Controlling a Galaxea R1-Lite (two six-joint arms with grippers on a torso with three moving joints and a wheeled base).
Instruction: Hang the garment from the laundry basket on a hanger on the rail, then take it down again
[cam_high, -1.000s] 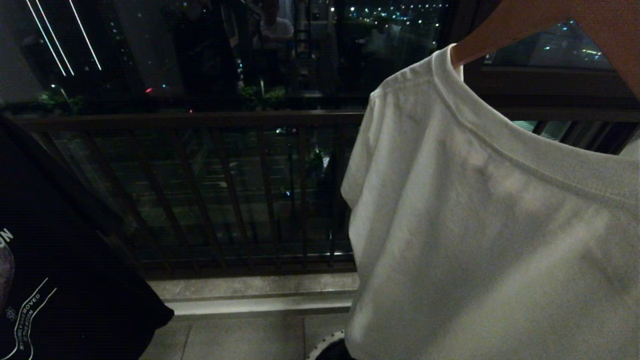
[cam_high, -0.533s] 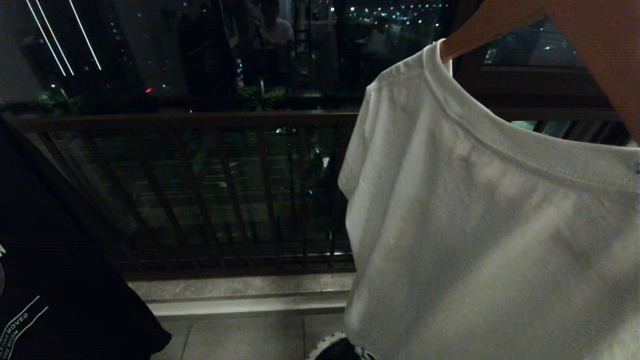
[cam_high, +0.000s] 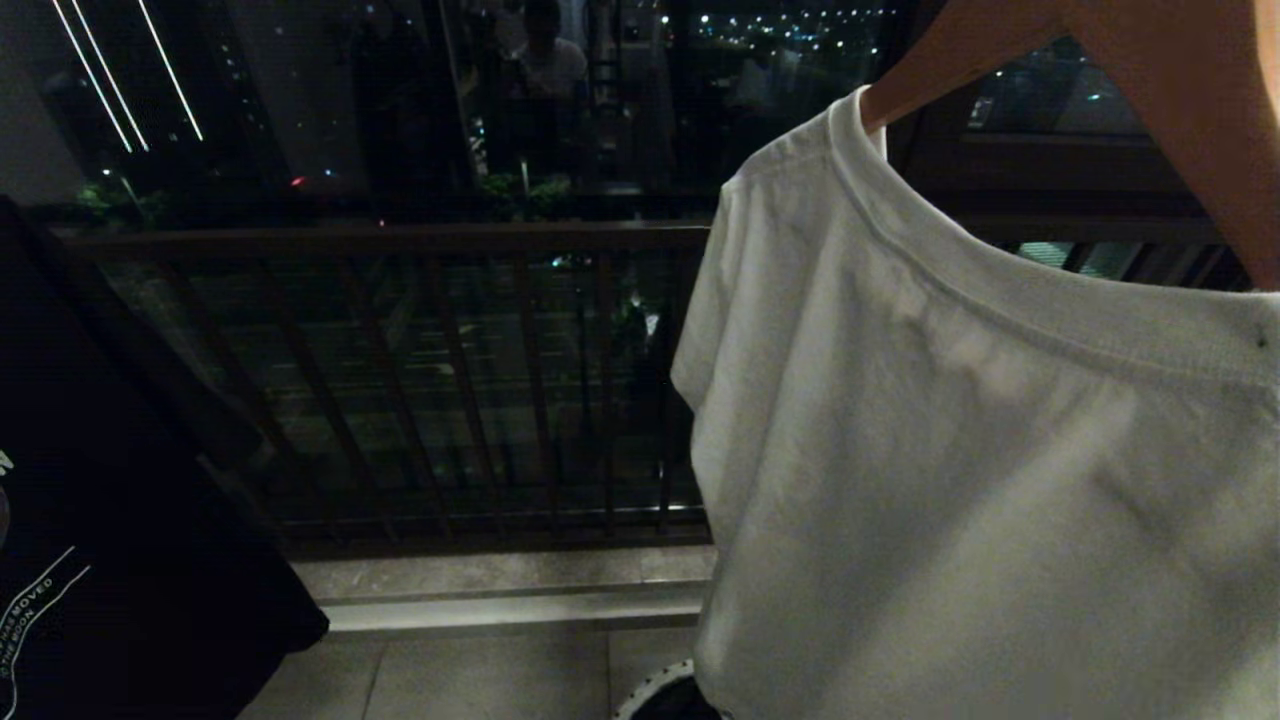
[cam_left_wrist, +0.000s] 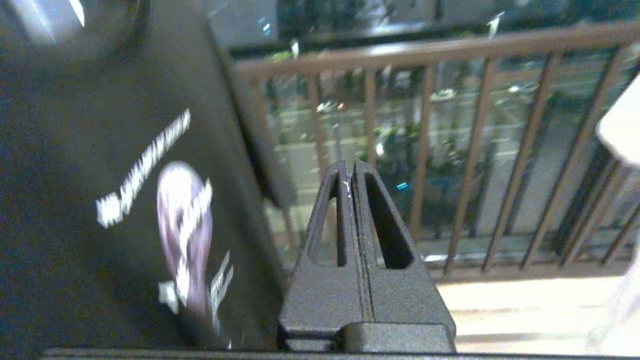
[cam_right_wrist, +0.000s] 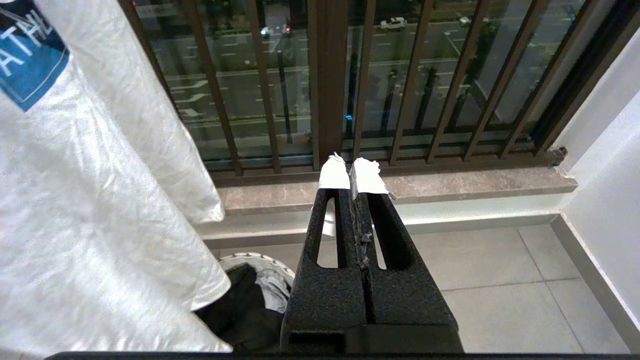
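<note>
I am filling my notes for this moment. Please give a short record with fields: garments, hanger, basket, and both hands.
white T-shirt: hangs on wooden hanger, right of view
black printed T-shirt: hangs at left
laundry basket: on the floor below the white shirt, dark and grey cloth inside
left hand: shut, empty, beside the black shirt
right hand: shut, empty, facing the railing

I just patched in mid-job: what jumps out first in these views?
A large white T-shirt on a wooden hanger fills the right of the head view, in front of the dark balcony railing. A black printed T-shirt hangs at the left edge. On the tiled floor under the white shirt's hem sits the round laundry basket with dark clothes inside; the left gripper and the right gripper both have their fingers shut on nothing.
</note>
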